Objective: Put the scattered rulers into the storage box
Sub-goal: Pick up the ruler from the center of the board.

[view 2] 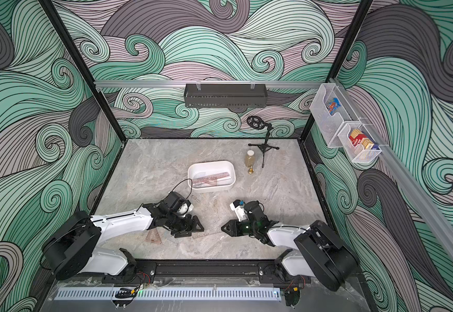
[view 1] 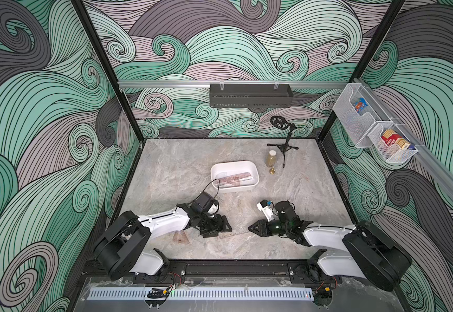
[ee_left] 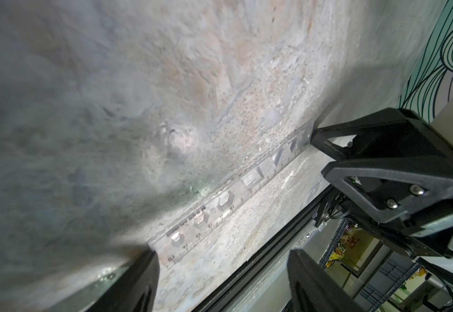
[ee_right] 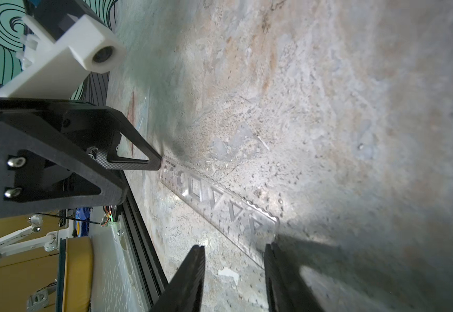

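Clear ruler (view 1: 235, 234) lies flat between left gripper (view 1: 220, 231) and right gripper (view 1: 250, 228).

Top views overlook everything; wrist views share ruler (ee_left: 220, 213).

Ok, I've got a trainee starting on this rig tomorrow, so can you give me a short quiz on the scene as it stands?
1. What lies on the table between the left gripper and the right gripper? A) pencil B) clear ruler C) scissors
2. Fill in: the box already holds some ___.
3. True or false: both grippers are shut.
Key: 1 B; 2 rulers; 3 false, both stand open.
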You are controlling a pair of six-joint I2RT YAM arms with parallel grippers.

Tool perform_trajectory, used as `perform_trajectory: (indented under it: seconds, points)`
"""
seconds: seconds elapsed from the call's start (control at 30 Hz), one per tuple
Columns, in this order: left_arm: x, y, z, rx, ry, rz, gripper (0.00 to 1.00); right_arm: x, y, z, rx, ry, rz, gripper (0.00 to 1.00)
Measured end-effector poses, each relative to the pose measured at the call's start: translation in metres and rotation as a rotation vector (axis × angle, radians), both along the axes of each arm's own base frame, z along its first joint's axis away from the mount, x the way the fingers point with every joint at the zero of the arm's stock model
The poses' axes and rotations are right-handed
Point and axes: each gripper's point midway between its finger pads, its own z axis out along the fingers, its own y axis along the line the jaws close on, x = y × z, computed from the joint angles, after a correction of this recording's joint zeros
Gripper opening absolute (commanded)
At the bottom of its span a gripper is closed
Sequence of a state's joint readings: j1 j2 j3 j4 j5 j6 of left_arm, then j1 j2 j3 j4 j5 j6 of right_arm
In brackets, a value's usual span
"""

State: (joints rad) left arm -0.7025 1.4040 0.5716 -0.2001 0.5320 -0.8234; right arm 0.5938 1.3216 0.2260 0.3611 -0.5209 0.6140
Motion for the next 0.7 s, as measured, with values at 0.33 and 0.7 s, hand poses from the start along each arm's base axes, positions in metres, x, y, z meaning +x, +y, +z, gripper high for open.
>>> perform_trajectory:
  seconds: [0.33, 0.7]
  points:
    - [0.021, 0.016, 0.0, 0.086, -0.098, 0.057, 0.81, 0.01, -0.002, 0.008, 0.005, -0.017, -0.009, 0.42]
    - [0.02, 0.015, 0.0, 0.092, -0.106, 0.051, 0.81, 0.005, -0.008, 0.0, -0.059, 0.015, -0.019, 0.48]
